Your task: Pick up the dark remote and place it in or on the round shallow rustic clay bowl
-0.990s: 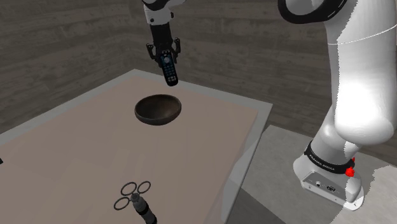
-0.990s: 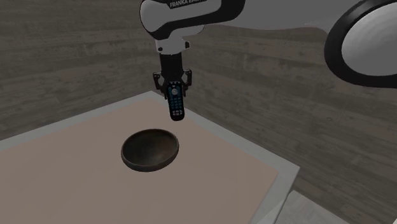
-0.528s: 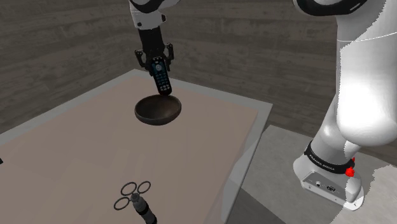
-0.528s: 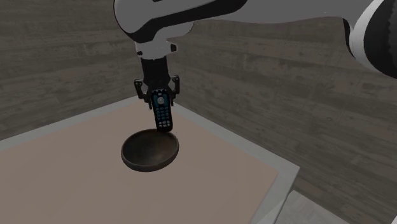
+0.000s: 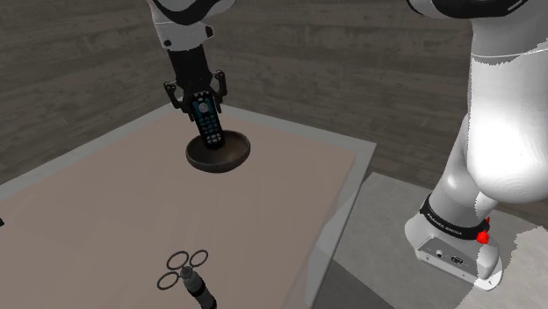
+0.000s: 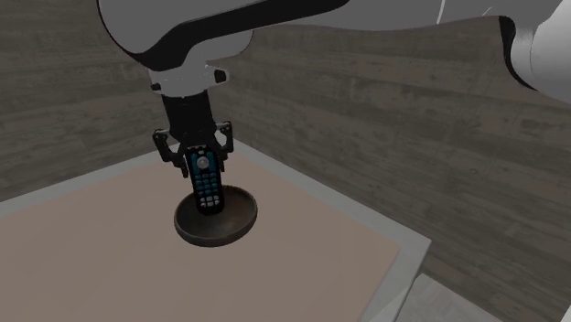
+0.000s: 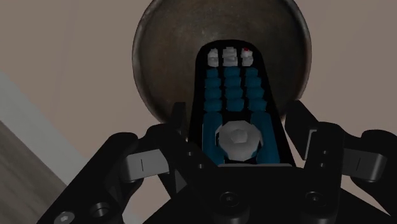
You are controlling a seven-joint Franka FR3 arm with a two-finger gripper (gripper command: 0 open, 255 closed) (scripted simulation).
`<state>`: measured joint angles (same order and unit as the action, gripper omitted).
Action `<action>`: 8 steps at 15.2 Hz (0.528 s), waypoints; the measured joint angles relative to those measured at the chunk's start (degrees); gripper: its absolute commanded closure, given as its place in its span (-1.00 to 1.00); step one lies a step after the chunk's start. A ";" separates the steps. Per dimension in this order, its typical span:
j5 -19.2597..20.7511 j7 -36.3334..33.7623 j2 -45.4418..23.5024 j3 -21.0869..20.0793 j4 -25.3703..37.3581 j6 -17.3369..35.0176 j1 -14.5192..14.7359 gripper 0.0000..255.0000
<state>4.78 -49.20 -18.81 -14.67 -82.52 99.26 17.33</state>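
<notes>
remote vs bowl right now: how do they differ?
The remote is long, narrow, black with blue buttons; the bowl is round, plain brown. The remote hangs nearly upright in the gripper; the bowl sits on the table. Both are dark.

My arm (image 5: 493, 132) is white and rounded, with dark joints. My gripper (image 5: 198, 98) is all black, with small screws (image 7: 232, 199). At my base (image 5: 448, 253) are a black lettered ring (image 5: 452, 225) and a red button (image 5: 484, 233).
</notes>
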 measured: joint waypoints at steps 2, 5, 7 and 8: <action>0.07 -0.43 -0.16 -0.07 -1.21 1.34 0.19 1.00; 0.10 -0.58 -0.14 -0.05 -3.44 3.52 0.14 1.00; 0.20 -0.67 -0.45 -0.02 -4.50 4.88 0.15 1.00; 0.20 -0.76 -0.36 -0.03 -5.44 5.72 0.15 1.00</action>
<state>4.98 -49.97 -19.17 -14.70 -87.96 104.98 17.48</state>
